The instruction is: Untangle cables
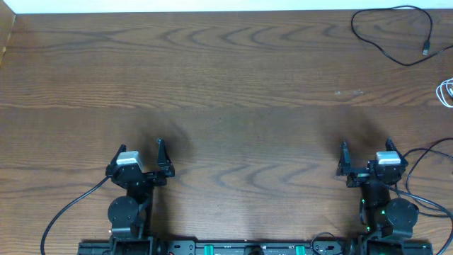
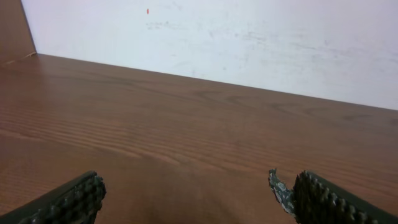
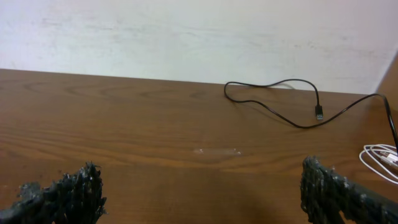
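Cables (image 1: 407,64) at the far right of the table (image 1: 226,85), well apart from both arms.

From overhead: a black cable (image 1: 425,50) laid in one loose open loop near the far right corner, small plug end inside the loop, one strand trailing off the right edge of the picture. Just nearer along that same edge, a white cable (image 1: 446,92), only a few curves of it showing. Left gripper (image 1: 139,150) and right gripper (image 1: 367,152) low at the near side, one toward each end, pointing to the far edge, fingers of each spread wide apart. Thicker black wires (image 1: 71,205) curving away from the arm bases.

From the left wrist: left gripper (image 2: 196,202) above brown wood, ridged fingers (image 2: 68,202) far apart at the lower corners, pale wall (image 2: 249,43) behind.

From the right wrist: right gripper (image 3: 202,196) likewise splayed, dark fingers (image 3: 62,196) at either lower corner. Ahead and to the right, the black cable (image 3: 319,112) flat on the wood near the wall, plug pointing toward the camera. White cable (image 3: 380,155) coiled at the right edge, nearer than the black loop. Whether black strand and white coil touch there: cannot tell.
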